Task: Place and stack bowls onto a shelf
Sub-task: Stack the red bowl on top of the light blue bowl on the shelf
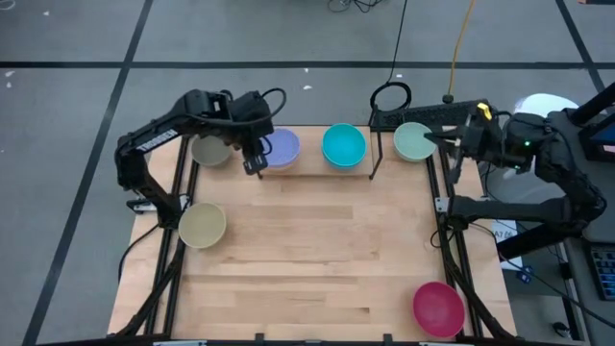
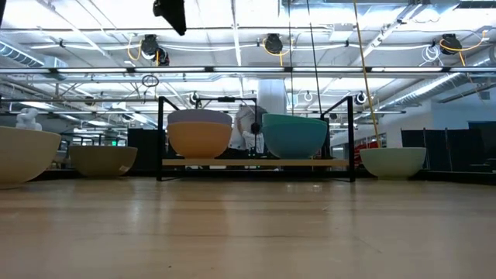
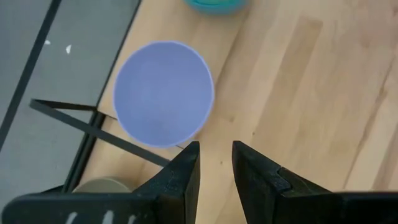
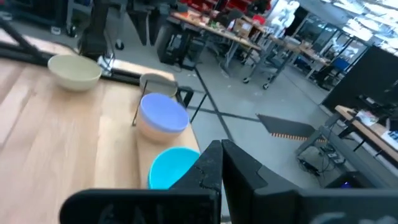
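The shelf [image 2: 256, 163] stands at the table's far edge. On its board a lavender bowl [image 1: 282, 147] sits nested in an orange bowl [image 2: 199, 141], and a cyan bowl [image 1: 343, 144] stands beside them. My left gripper [image 1: 258, 165] hangs high over the table just near of the lavender bowl [image 3: 163, 93], slightly open and empty. My right gripper [image 1: 448, 141] is shut and empty, raised beside the mint green bowl [image 1: 413, 140], which rests on the table at the shelf's right end.
A grey-olive bowl [image 1: 210, 149] sits left of the shelf. A beige bowl [image 1: 202, 224] lies near the left edge and a magenta bowl [image 1: 438, 308] at the near right corner. Bare wood lies across the table's middle [image 1: 307, 250].
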Tool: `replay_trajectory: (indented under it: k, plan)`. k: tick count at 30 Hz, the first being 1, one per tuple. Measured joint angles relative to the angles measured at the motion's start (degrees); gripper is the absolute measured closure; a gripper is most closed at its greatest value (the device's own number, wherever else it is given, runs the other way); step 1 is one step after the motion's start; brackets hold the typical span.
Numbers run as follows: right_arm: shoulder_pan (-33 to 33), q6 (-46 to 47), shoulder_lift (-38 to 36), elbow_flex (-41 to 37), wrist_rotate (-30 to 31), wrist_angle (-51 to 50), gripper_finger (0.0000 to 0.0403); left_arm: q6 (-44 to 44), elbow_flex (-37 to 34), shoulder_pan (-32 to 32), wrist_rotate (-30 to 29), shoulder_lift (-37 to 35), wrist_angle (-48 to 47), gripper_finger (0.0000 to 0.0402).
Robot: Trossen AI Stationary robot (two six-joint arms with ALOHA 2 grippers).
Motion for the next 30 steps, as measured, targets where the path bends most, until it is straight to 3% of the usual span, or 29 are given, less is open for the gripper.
replay_trajectory:
  k: [10,20,30]
  plan:
    - [0.02,-0.17,-1.73,0.00,-13.22,-3.27,0.0403,-1.59,0.00,-3.32,-0.01,0.00,-0.49,0.0303]
    - [0.02,9.41,-0.43,0.02,-13.11,-3.06,0.0394,-1.21,0.00,-4.05,-0.01,0.00,-0.49,0.0303]
    - [0.02,2.92,2.88,0.02,-7.18,-3.27,0.0309,-0.95,0.00,-4.03,-0.01,0.00,-0.49,0.0302]
